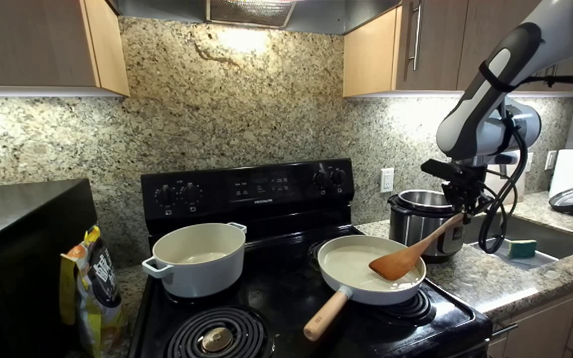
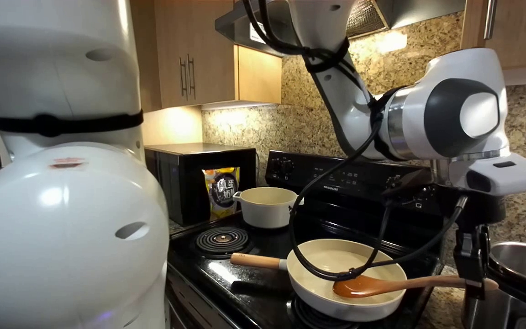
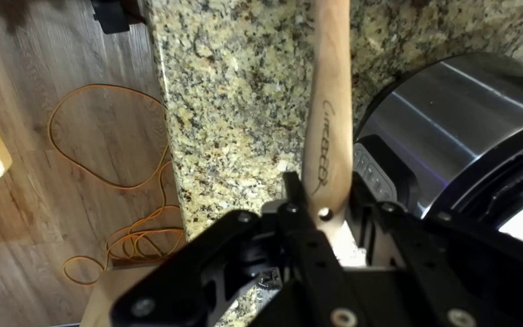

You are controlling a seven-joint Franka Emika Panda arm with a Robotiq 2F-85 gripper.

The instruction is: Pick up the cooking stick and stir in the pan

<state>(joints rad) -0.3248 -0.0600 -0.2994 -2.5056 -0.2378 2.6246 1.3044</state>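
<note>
Held the long orange-brown wooden cooking stick (image 1: pixel 411 254) tight in the black two-fingered gripper (image 3: pixel 325 190), close to the end with the little hole. Had both fingers (image 3: pixel 294 187) pressed against the sides of the wood, leaving a gap only as wide as the stick there. Saw dark letters (image 3: pixel 326 141) on the stick in the wrist view. In both exterior views, saw its wide flat blade (image 2: pixel 359 288) down inside the shallow round white frying pan (image 1: pixel 348 261), and its other end tipped up and out over the rim. Could not tell about any touch between blade and pan floor.

Saw the pan sitting on the black coil stove (image 1: pixel 289 293), by the side edge next to the speckled stone worktop (image 1: pixel 495 278), with its long pale wooden handle (image 1: pixel 327 315) poking toward the front edge. Had the gripper over that worktop, near a round shiny steel pot (image 1: pixel 411 231) with a black rim. Saw a deep white two-handled pot (image 1: pixel 207 273) near the stove's back corner on the other side. Past that side edge, found a yellow-and-black bag (image 1: pixel 95 293) standing just beside a big black box (image 1: pixel 13 278).
</note>
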